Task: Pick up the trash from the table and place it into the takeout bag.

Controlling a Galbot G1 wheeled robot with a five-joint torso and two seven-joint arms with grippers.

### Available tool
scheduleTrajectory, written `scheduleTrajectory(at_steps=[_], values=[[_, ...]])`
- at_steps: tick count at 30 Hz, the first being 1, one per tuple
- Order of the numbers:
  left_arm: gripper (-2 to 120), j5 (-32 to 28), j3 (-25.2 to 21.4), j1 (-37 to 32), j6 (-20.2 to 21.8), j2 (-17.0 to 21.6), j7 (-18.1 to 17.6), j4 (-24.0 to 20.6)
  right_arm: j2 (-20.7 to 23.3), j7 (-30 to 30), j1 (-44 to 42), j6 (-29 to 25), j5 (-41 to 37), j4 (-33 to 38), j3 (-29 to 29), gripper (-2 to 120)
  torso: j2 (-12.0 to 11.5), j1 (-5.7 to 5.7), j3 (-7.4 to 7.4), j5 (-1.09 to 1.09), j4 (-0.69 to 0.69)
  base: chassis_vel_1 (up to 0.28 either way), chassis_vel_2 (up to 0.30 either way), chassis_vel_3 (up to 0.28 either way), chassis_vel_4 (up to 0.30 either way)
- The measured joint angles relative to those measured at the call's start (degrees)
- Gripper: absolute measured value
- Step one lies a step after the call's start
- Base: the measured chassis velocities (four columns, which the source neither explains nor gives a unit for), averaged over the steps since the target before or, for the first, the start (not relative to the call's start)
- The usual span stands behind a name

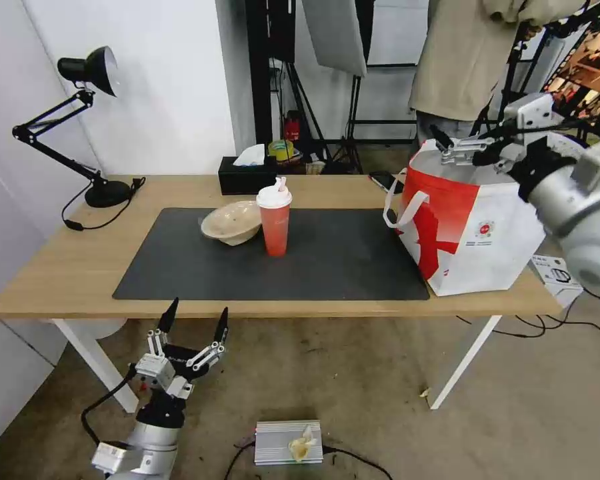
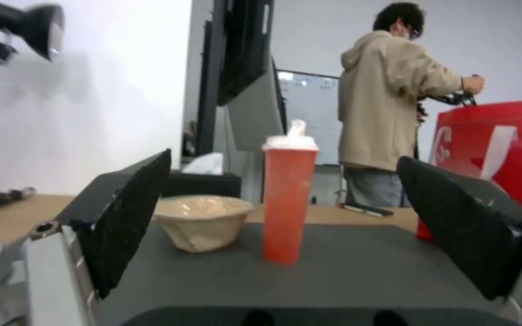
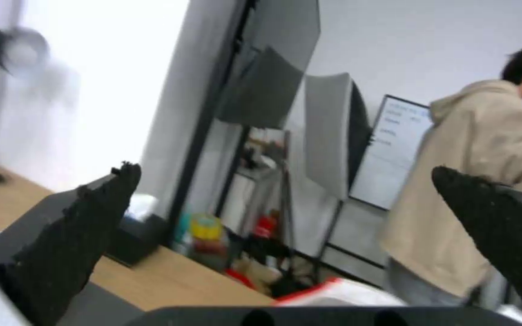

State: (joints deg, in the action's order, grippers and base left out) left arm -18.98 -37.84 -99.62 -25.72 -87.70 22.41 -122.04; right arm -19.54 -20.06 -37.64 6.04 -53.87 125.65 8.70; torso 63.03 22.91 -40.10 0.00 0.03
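On the dark grey mat of the light-wood table stand two pieces of trash: a shallow beige bowl and, close to its right side, a red cup with a white lid. The white-and-red takeout bag stands upright at the mat's right end. My left gripper hangs open in front of the table's front edge, facing the cup, holding nothing. Above the bag's open top, my right gripper is open and empty.
A black tissue box sits at the table's back edge behind the cup, and a black desk lamp at the back left. A small white box lies right of the bag. A silver box rests on the floor.
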Motion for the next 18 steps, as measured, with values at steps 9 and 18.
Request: scheduleTrajectory(at_steps=[9,18], values=[[100,0.03,-1.68,-1.68,-0.15,-1.18,-1.44,-3.32,-7.45,0.11,-14.71,-5.37,7.28,3.85,4.38,100,0.0,0.0,0.0,-0.01,-0.02,0.0,0.0,0.0,0.0],[100,-0.01,-1.4,-0.44,0.48,-0.9,-3.02,-4.25,-15.56,3.93,-29.11,-8.3,17.04,5.12,7.97,100,0.0,0.0,0.0,0.0,-0.03,0.0,0.0,0.0,0.0]])
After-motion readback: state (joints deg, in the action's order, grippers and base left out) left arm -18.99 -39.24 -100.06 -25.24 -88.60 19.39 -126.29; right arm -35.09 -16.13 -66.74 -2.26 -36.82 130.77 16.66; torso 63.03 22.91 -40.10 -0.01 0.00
